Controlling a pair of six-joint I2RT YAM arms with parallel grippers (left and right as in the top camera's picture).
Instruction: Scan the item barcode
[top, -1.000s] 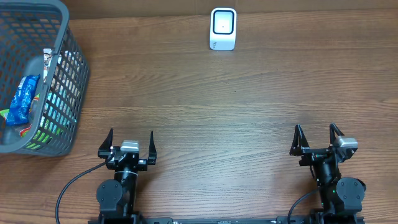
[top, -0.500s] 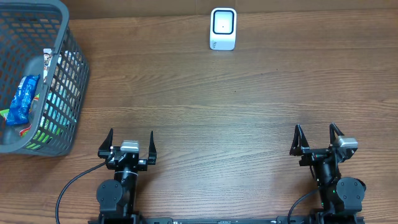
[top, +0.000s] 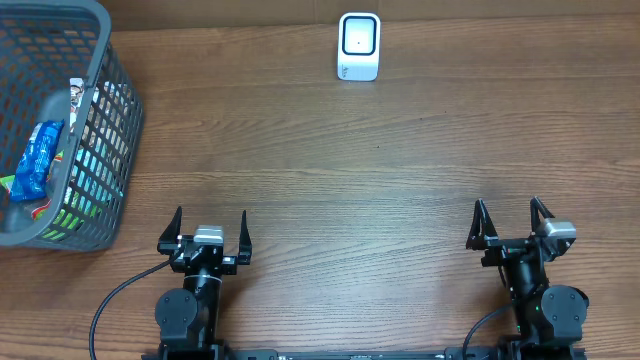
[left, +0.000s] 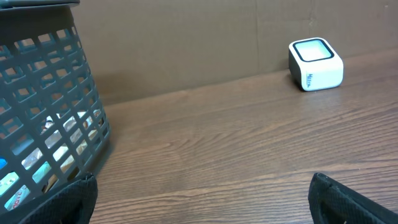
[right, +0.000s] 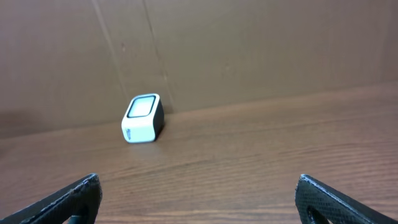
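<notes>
Inside the grey basket (top: 112, 150) at far left lies a blue packet (top: 36, 157).
Likely light, soft, crinkly film, slippery: pinch a flat edge. Left gripper (top: 211, 212) and right gripper (top: 507, 203) stand wide apart, empty, well away from it and the scanner (top: 359, 46).

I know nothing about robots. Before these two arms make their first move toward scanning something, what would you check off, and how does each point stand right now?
1. Left gripper open and empty: ok.
2. Right gripper open and empty: ok.
3. Goods ready in the grey basket, a blue packet on top: ok.
4. White scanner stands at the far edge of the table, nothing in front of it: ok.
5. Where the packet's barcode sits: cannot tell.
</notes>
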